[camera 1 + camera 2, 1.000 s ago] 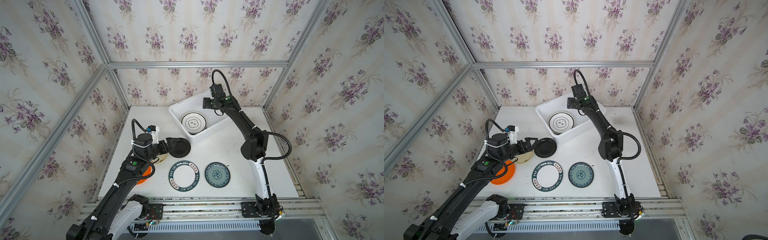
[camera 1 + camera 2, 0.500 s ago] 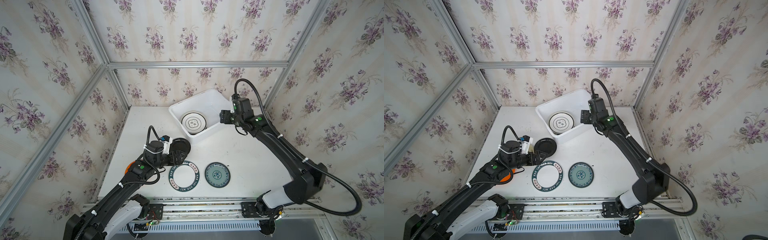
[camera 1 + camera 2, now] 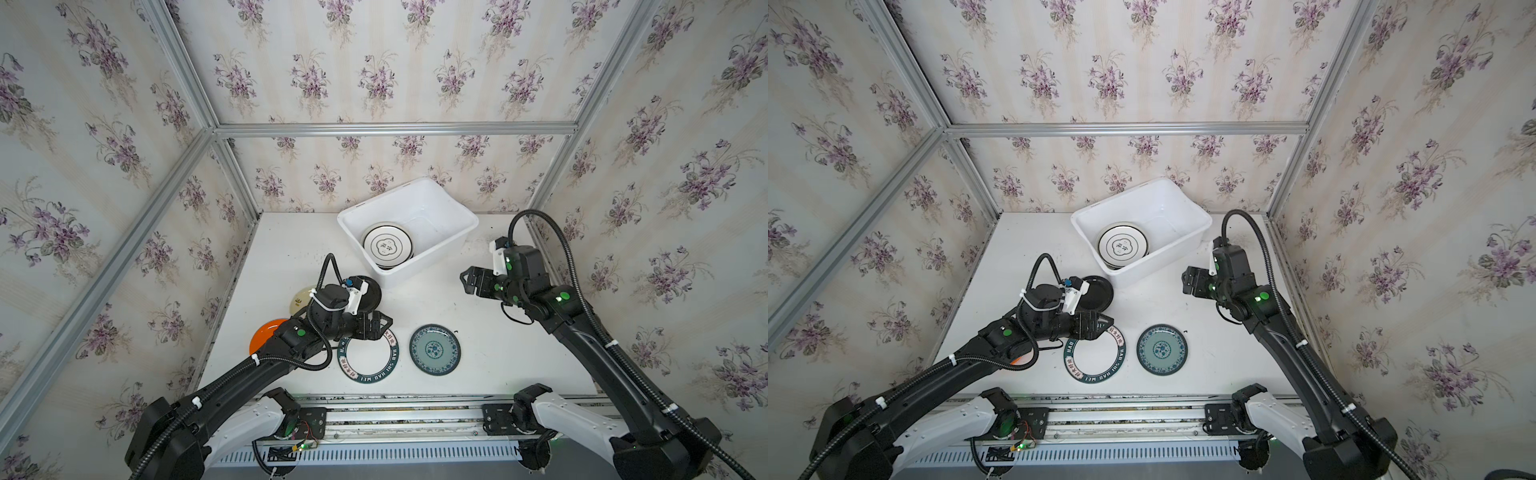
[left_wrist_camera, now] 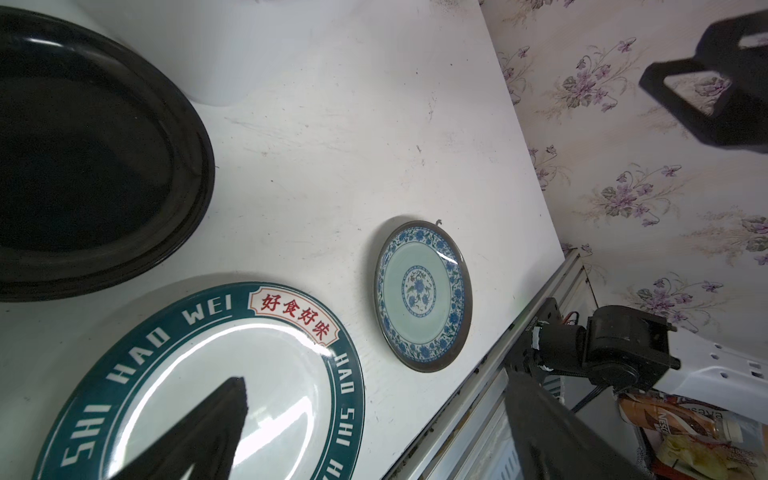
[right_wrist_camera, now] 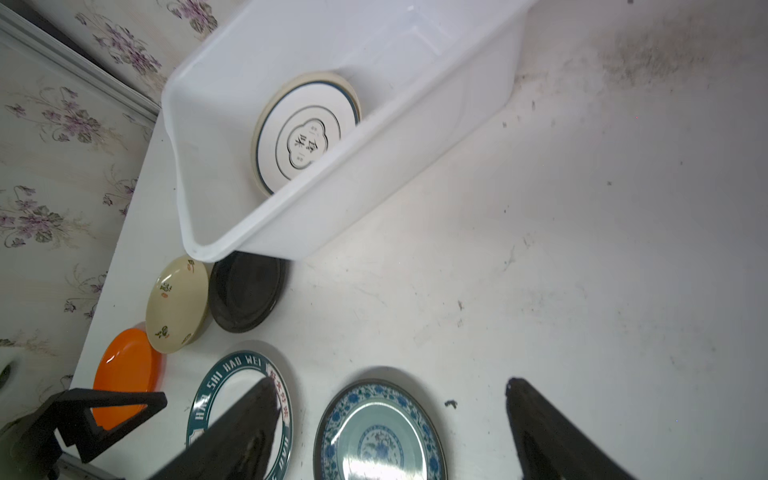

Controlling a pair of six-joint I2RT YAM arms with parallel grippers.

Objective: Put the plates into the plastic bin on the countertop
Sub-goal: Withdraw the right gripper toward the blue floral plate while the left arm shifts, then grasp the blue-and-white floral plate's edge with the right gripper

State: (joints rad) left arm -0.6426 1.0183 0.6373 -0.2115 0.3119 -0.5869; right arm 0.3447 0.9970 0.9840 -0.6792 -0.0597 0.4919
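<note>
- Plates are sitting stacked in the bin (image 3: 415, 199) at the tabletop's (image 3: 478, 353) far side. A white, dark-rimmed plate (image 3: 387, 248) is lying on top.
- Five plates are lying loose on the tabletop: black (image 3: 372, 293) just beside the bin's near corner, cream (image 3: 299, 300) and orange (image 3: 264, 334) to its left, lettered (image 3: 368, 359) and teal (image 3: 434, 349) nearest the rail.
- The left gripper (image 3: 384, 328) is hovering with its jaws wide apart over the lettered plate's far rim, between that plate and the black one. The bin is lying beyond it and slightly right, its long axis slanting across the tabletop.
- This arm looks much the nearer to the lettered and black plates, but the teal one is probably next, with the right arm.
- The right gripper (image 3: 465, 282) is hanging empty, jaws apart, beside the bin's right end, well apart from every loose plate.
- The left arm is covering part of the orange plate, and its wrist camera part of the black one.
- The stack's count and the left gripper's height above the rim are not showing.
</note>
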